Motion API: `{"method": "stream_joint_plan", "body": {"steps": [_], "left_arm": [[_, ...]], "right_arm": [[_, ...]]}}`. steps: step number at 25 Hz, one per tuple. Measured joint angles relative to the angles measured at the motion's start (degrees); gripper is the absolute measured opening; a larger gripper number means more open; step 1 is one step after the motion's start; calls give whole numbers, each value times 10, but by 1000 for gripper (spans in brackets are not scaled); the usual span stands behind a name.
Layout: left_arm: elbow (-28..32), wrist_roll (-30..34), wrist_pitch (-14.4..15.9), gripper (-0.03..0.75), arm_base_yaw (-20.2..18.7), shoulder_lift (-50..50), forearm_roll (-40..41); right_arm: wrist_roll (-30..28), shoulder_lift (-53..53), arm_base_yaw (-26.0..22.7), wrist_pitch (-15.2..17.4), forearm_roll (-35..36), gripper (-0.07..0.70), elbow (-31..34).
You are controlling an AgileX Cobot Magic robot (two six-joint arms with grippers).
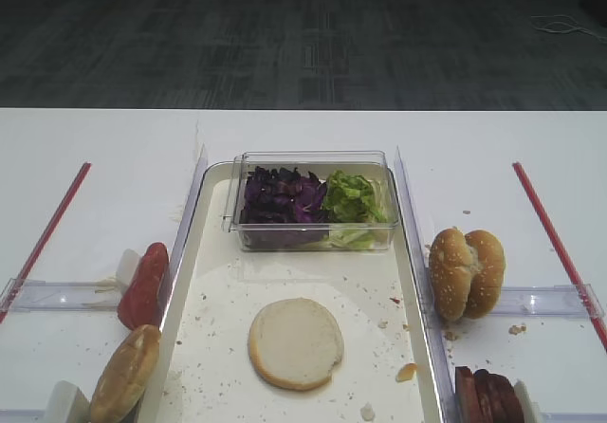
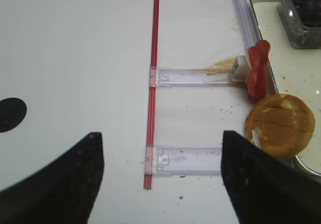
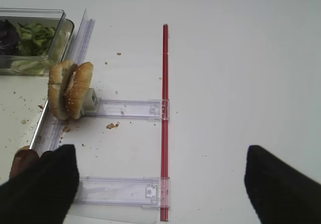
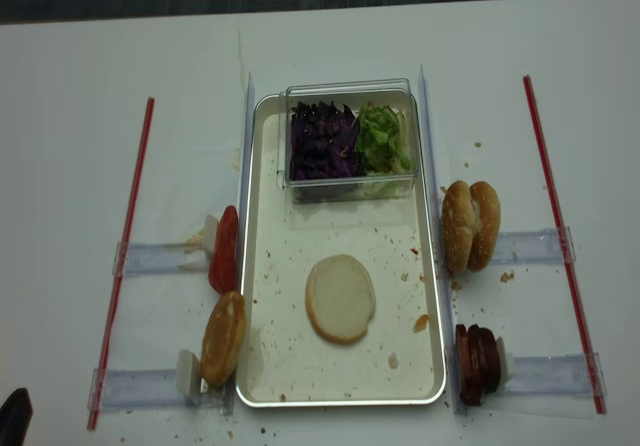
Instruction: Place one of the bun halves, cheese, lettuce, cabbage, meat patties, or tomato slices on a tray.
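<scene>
A plain bun half [image 1: 296,343] [image 4: 340,298] lies cut face up on the cream tray [image 1: 218,281] [image 4: 270,266]. At the tray's far end a clear box holds purple cabbage [image 1: 282,197] [image 4: 322,141] and green lettuce [image 1: 353,198] [image 4: 381,138]. Tomato slices [image 1: 144,284] [image 2: 258,68] stand left of the tray. Meat patties [image 1: 488,395] [image 4: 477,363] stand on edge to its right. No cheese is in view. My left gripper [image 2: 160,148] hangs open over bare table left of the tray. My right gripper [image 3: 160,153] is open over the table to the right. Neither holds anything.
A brown-domed bun half [image 1: 125,374] [image 2: 279,125] leans at the tray's near left. A sesame bun pair [image 1: 466,273] [image 3: 70,89] stands on the right. Red strips [image 1: 47,233] [image 1: 555,243] and clear plastic holders [image 2: 190,159] [image 3: 120,191] flank the tray. Crumbs speckle the surface.
</scene>
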Motion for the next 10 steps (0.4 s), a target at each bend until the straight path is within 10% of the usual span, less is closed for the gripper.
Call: {"method": "stream_joint_plan", "body": {"steps": [10], "left_arm": [[0, 0, 0, 491, 0, 0, 0]], "right_arm": [[0, 0, 0, 0, 0, 693, 0]]}}
